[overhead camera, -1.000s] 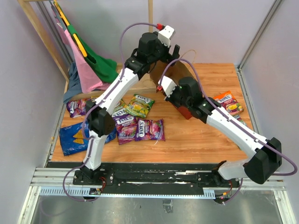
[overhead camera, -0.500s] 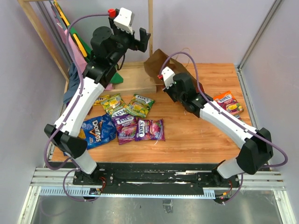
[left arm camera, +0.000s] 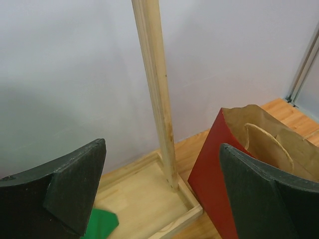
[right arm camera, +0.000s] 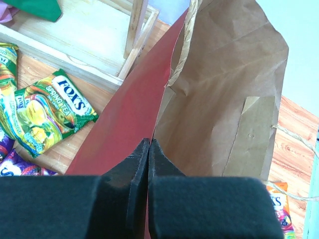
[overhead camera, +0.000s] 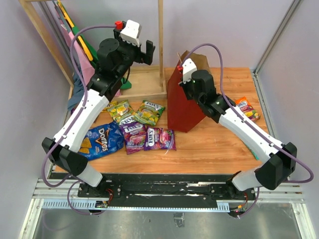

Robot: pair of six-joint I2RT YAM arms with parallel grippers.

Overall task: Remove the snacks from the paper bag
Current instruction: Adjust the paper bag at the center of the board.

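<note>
- On the left of the table [overhead camera: 214, 144], the blue Doritos bag [overhead camera: 102, 141] lies flat, already out of the bag. It looks light, puffy and glossy (likely to slip under a pinch), so a crimped end seam is probably the best place to take hold.
- Just right of it, the candy packs [overhead camera: 144, 130] lie in a loose cluster, some overlapping, also out. They look small, limp and slick, so I judge them best taken by an edge.
- Above them, the left gripper [overhead camera: 148, 51] hangs high beside the wooden post [left arm camera: 154, 94], its jaws wide apart with nothing between them.
- Right of centre, the paper bag [overhead camera: 182, 102] stands upright with its red face toward the arms and its mouth up.
  - I cannot tell whether its base rests on the table.
  - It should be light, with thin walls that crease easily, so the rim near a fold should give a firmer hold than the string handles.
  - The part of the kraft inside that shows holds no packet.
- The right gripper [right arm camera: 149, 149] has its jaws together on the bag's side wall near the rim.
- At the far right, an orange pack [overhead camera: 246, 107] lies on the table, partly behind the right arm.
- Half a second ago the bag was slumped back toward the far wall with its mouth tipped toward the arms, and now it stands tall. The right gripper has come up with it, the left gripper sits a little lower, and the packets are unmoved.
</note>
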